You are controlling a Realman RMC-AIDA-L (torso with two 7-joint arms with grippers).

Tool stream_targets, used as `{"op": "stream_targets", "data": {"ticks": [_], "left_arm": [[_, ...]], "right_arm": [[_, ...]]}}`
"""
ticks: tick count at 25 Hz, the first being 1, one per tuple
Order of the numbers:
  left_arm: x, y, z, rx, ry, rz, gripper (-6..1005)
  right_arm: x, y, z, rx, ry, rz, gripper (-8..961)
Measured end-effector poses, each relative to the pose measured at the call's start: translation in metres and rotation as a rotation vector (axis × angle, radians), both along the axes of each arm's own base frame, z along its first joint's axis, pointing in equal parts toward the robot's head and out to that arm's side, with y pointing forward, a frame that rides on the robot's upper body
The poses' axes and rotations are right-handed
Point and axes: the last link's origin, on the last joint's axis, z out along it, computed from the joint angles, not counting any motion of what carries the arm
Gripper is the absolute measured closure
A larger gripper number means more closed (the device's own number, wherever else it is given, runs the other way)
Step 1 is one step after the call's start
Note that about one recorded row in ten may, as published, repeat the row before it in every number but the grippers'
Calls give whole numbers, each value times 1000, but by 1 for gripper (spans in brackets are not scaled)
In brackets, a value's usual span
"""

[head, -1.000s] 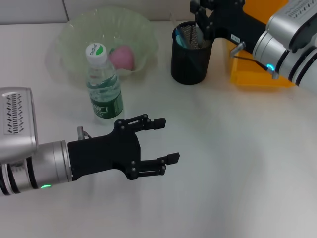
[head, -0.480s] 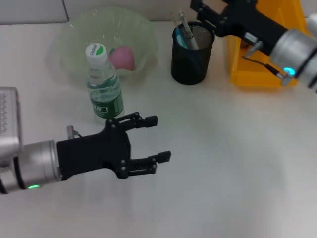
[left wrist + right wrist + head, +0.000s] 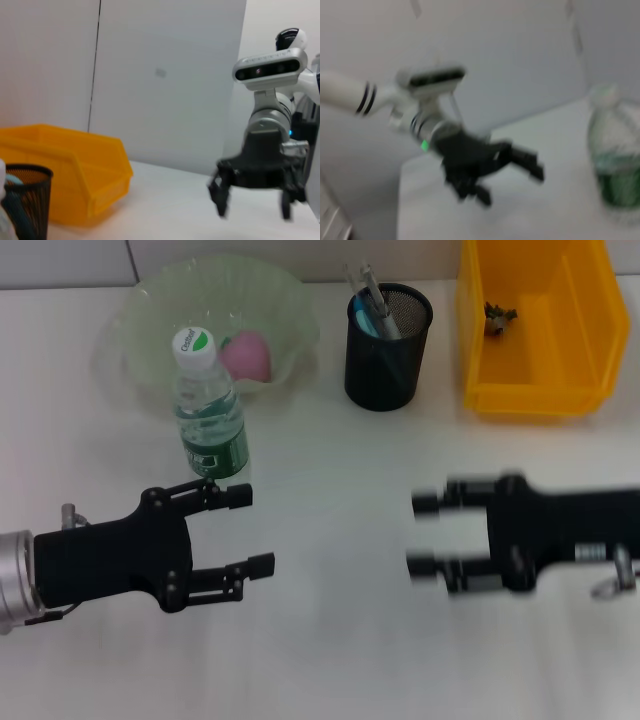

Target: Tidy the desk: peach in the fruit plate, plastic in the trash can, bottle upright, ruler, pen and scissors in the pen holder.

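Note:
The pink peach [image 3: 247, 356] lies in the pale green fruit plate [image 3: 150, 315] at the back left. A clear bottle [image 3: 209, 410] with a green label and white cap stands upright in front of the plate; it also shows in the right wrist view [image 3: 615, 155]. The black mesh pen holder [image 3: 386, 335] holds several stationery items; its rim shows in the left wrist view [image 3: 25, 200]. A dark scrap lies in the yellow trash can [image 3: 590, 390]. My left gripper [image 3: 255, 530] hovers open over the table, front left. My right gripper [image 3: 420, 533] hovers open at the front right, facing the left one.
The yellow bin [image 3: 75, 170] stands at the back right beside the pen holder. The white table [image 3: 340, 460] stretches between the two grippers. In the left wrist view the right gripper [image 3: 252, 192] hangs above the table; in the right wrist view the left gripper [image 3: 512, 175] shows.
My right arm has swung from above the pen holder down to the front right of the table. My left gripper has drawn back toward the left. It stays open, and my right gripper has opened.

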Motion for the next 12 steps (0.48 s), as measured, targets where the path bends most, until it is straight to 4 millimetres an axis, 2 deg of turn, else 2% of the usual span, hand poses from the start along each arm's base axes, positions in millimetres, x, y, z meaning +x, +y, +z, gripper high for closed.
{"op": "stream_targets", "data": {"ticks": [5,12], "left_arm": [[-2,-2,-3,-45,24,12,201],[-1,-2,-7,-61,33,12,201]], "right_arm": [[11,-12,-15,-32,-56,-3,242],[14,-13,-17,-6,-44,-6,243]]}}
